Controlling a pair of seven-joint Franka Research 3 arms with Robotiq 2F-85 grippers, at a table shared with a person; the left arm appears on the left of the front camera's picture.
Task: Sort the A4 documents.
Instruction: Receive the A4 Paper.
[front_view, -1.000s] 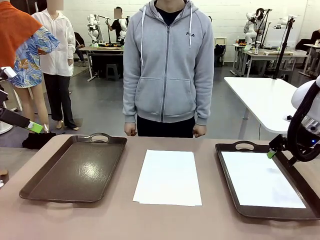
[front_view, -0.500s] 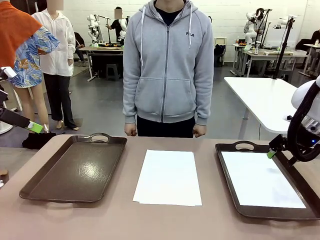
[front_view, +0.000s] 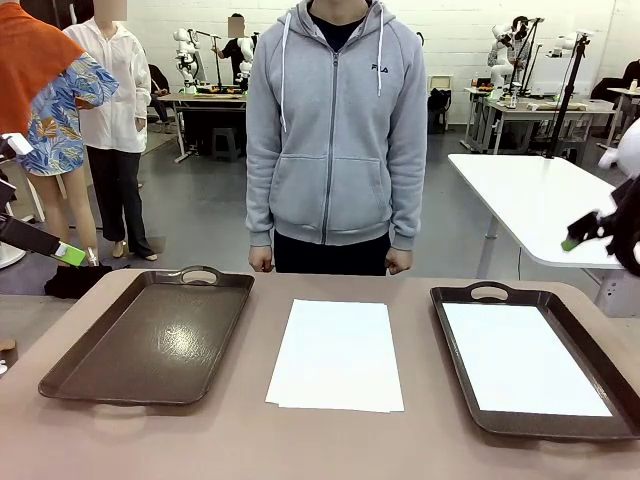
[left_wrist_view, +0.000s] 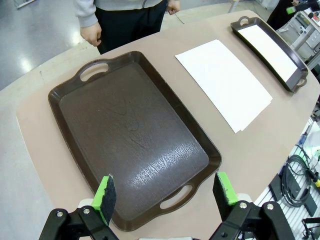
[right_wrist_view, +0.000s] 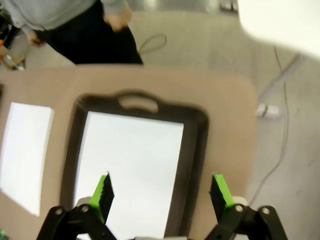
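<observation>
A stack of A4 documents (front_view: 336, 355) lies on the table's middle, in front of a person in a grey hoodie. One more white sheet (front_view: 525, 358) lies flat in the dark brown tray on the right (front_view: 583, 350). The left tray (front_view: 150, 340) is bare. My right gripper (front_view: 575, 240) hangs at the right edge, above and beyond the right tray. In the right wrist view it is open (right_wrist_view: 160, 192) over the sheet (right_wrist_view: 132, 160) in its tray (right_wrist_view: 195, 160). My left gripper (front_view: 65, 255) stays off the table's left side, open (left_wrist_view: 164, 192) high above the bare tray (left_wrist_view: 125, 135), with the stack (left_wrist_view: 222, 82) beyond.
The person stands at the far edge, hands down at the sides and off the table. A white table (front_view: 530, 200) stands behind on the right. Cables lie on the floor beside the table's right end (left_wrist_view: 295, 175). Bare tabletop lies between trays and stack.
My right gripper has risen and drawn back to the right, away from the right tray's far edge. The left gripper, the papers and the person have not moved.
</observation>
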